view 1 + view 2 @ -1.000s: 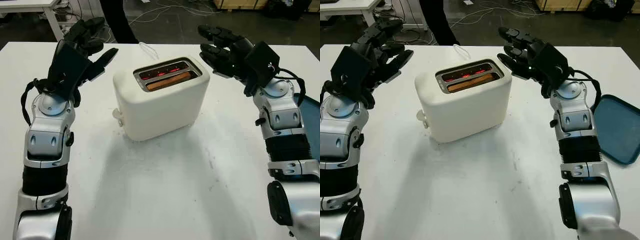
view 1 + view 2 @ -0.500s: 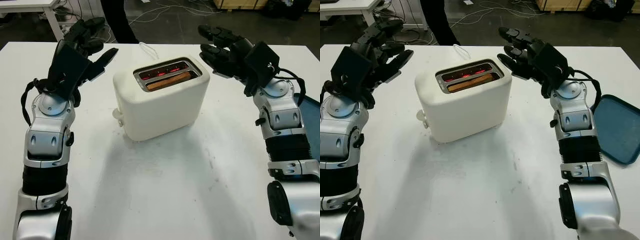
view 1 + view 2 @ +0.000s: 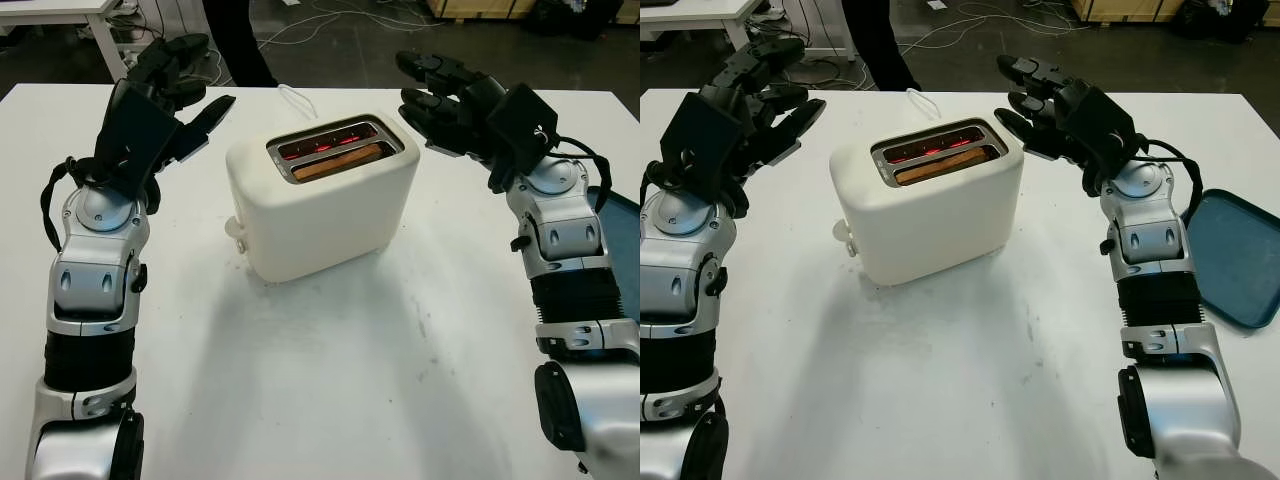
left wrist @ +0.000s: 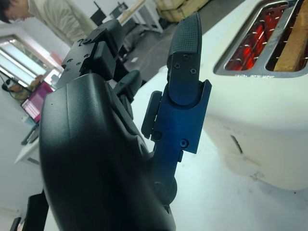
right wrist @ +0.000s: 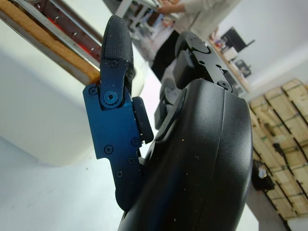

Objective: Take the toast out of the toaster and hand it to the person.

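Left eye view: A cream toaster (image 3: 320, 205) stands on the white table (image 3: 330, 380), between the two raised hands. The left hand (image 3: 165, 95) is open and holds nothing, near the toaster's left side and apart from it. The right hand (image 3: 450, 100) is open too, near the toaster's right top corner, not touching. The toast (image 3: 338, 160) sits low in the slot nearer the robot; the far slot glows red.

Right eye view: A blue tray (image 3: 1235, 258) lies on the table beyond the right forearm, on the side away from the toaster. A person's dark trouser legs (image 3: 875, 40) stand past the far table edge, behind the left hand. A thin white cord (image 3: 922, 102) trails behind the toaster.

Left wrist view: The left hand's black fingers (image 4: 185, 62) reach out beside the toaster wall, with a gap between them. The toast's edge (image 4: 293, 48) shows in the slot beyond the fingertips. A person in a light top (image 4: 57, 17) is in the background.

Right wrist view: One finger (image 5: 115, 53) of the right hand points toward the toaster top, where the toast (image 5: 45, 43) lies along the slot. A person's light sleeve (image 5: 202, 7) shows beyond the hand.
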